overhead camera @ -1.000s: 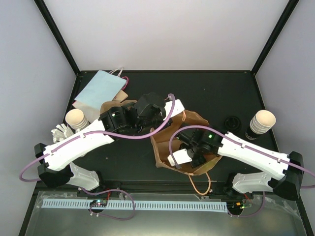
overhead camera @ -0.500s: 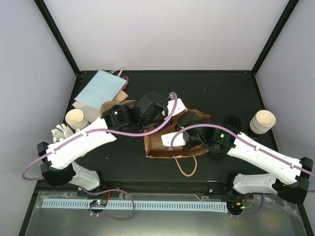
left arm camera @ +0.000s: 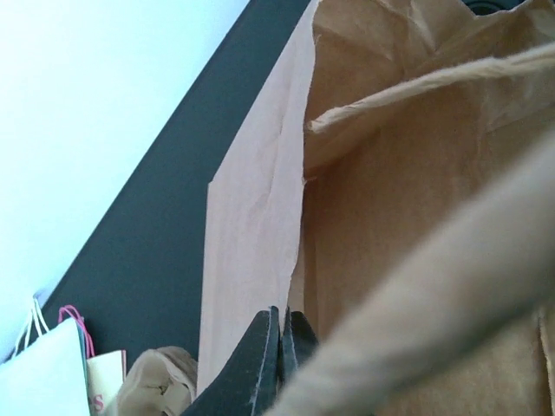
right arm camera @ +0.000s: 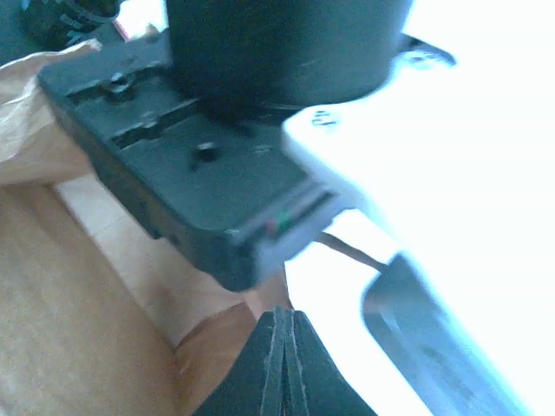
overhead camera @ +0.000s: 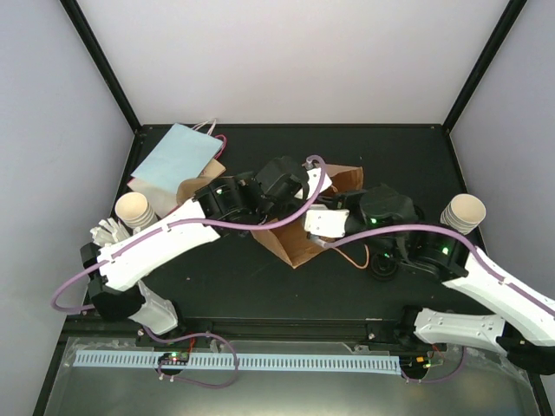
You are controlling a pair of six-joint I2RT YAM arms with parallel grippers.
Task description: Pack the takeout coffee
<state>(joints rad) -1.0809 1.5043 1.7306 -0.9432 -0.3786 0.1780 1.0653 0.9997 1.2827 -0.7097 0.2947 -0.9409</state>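
The brown paper bag (overhead camera: 297,246) sits in the middle of the black desk (overhead camera: 390,156), held between the two arms with its mouth towards the far right, and one twisted paper handle (overhead camera: 351,256) loops out on the near right side. In the left wrist view the left pincer (left arm camera: 279,325) has its dark fingers pressed together on the thin cut edge of the bag wall, and another handle runs across the open mouth above it. In the right wrist view the right pincer (right arm camera: 284,328) is likewise closed, with brown paper nipped at its tips and the left arm's black and white wrist housing close in front of it. The takeout coffee is outside the bag. One stack of paper cups (overhead camera: 133,208) stands at the left edge of the desk, well apart from the bag. A second cup stack (overhead camera: 462,213) stands at the right edge, just beyond the right arm. Both stacks have their cream insides open upward. A flat pale-blue bag (overhead camera: 178,154) lies in the far left corner.
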